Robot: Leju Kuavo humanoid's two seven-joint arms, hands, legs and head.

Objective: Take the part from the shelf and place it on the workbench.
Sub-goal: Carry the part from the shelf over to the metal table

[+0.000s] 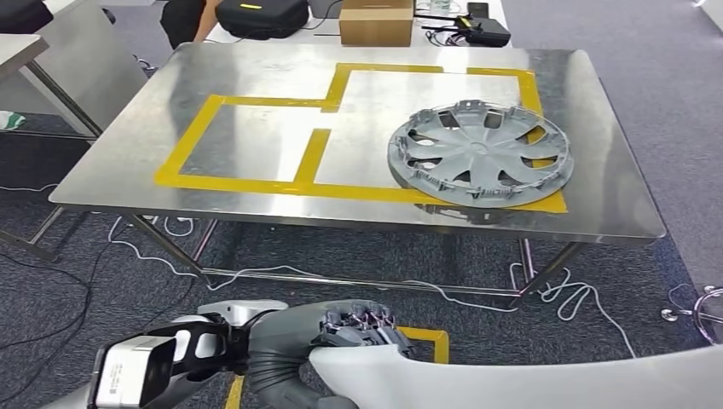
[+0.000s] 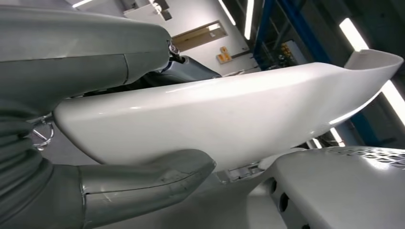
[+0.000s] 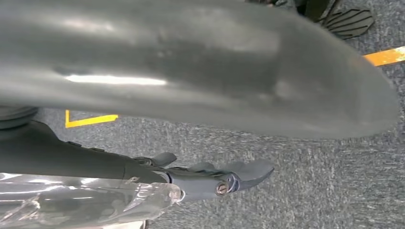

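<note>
Low at the near edge of the head view, one long white part (image 1: 546, 375) is held by the left hand (image 1: 354, 328), whose fingers (image 1: 362, 319) are curled over the part's upper edge. From the left wrist, the same part (image 2: 229, 114) is seen clamped between a thick grey thumb (image 2: 148, 179) on one face and the rest of the left hand (image 2: 86, 52) on the other, both touching the glossy surface. The part is well short of the workbench (image 1: 256, 77), out in the air over the carpet.

From the right wrist, a broad dark curved surface is seen close to the camera, with the right hand (image 3: 210, 179) beside it; its fingers (image 3: 248, 169) are stretched out over the grey carpet (image 3: 310, 191). These fingers hold nothing.

Beyond the left fingers, one steel workbench is seen, marked with yellow tape (image 1: 247, 183) in two joined rectangles. One grey hubcap (image 1: 479, 152) lies flat on the right rectangle, overlapping the tape. One cardboard box (image 1: 376, 21) and one black bag (image 1: 261, 15) lie behind the workbench. White cables (image 1: 477, 294) trail on the floor under it.
</note>
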